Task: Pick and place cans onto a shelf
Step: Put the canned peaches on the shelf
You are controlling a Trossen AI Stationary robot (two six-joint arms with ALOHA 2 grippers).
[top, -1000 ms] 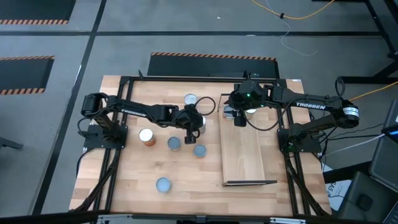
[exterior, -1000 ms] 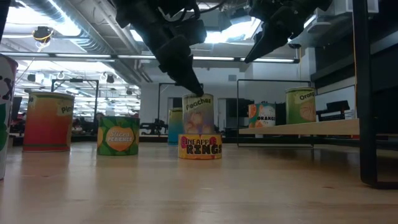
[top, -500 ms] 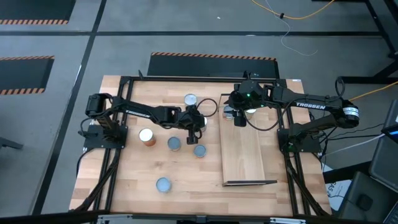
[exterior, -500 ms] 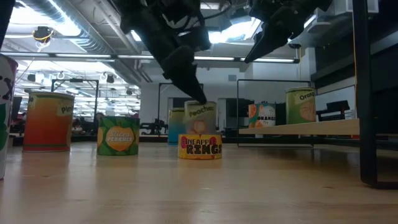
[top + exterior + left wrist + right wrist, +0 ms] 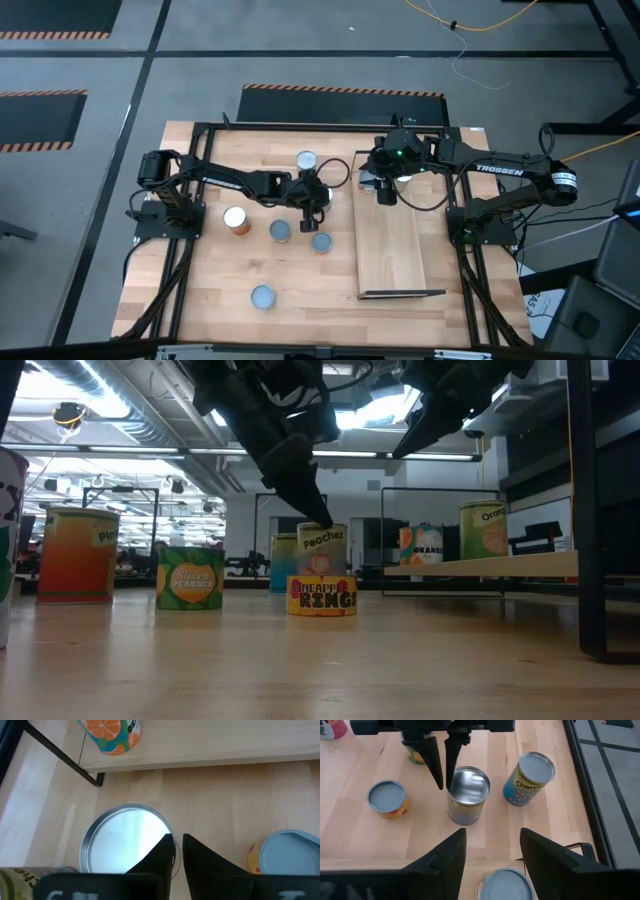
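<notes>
My left gripper (image 5: 312, 208) is just starting to open on a silver-topped "Peaches" can (image 5: 468, 795) in the middle of the table, just left of the shelf (image 5: 392, 245). Its base is hidden in the low view behind the low pineapple-rings can (image 5: 321, 595). My right gripper (image 5: 492, 834) is open and empty above the shelf's far end, over a pale-blue-topped can (image 5: 505, 885). An orange-labelled can (image 5: 111, 735) stands on the shelf. Other cans stand on the table: a cherry can (image 5: 530, 777) and one with a white top and orange side (image 5: 237, 219). My left gripper is at the can's top rim (image 5: 172, 851) on one side, one finger (image 5: 160, 852) over the lid and the other (image 5: 200, 857) outside the wall. The fingers come from above, pointing down. The can stays nearly upright below them; whether its base stands on the table I cannot tell.
More pale-topped cans stand on the table's left half (image 5: 281, 231) (image 5: 262, 296) (image 5: 307, 160). The shelf has thin dark frames at its ends (image 5: 400, 294). A second orange can (image 5: 483, 528) shows on the shelf in the low view.
My left gripper has gone down a little with the Peaches can, which now shows lower behind the pineapple-rings can in the low view. It has begun to open at the rim.
</notes>
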